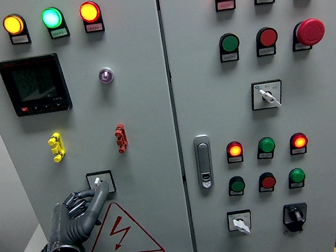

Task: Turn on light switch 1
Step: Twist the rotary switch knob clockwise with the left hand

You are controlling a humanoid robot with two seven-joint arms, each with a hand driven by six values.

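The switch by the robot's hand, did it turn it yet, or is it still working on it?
Reaching looks done: the left hand is up at the panel, one finger touching the small switch above the warning triangle. The turning itself is in hand. Whether the switch has flipped cannot be told from this picture. Left to do: finish the turn and pull the hand away.
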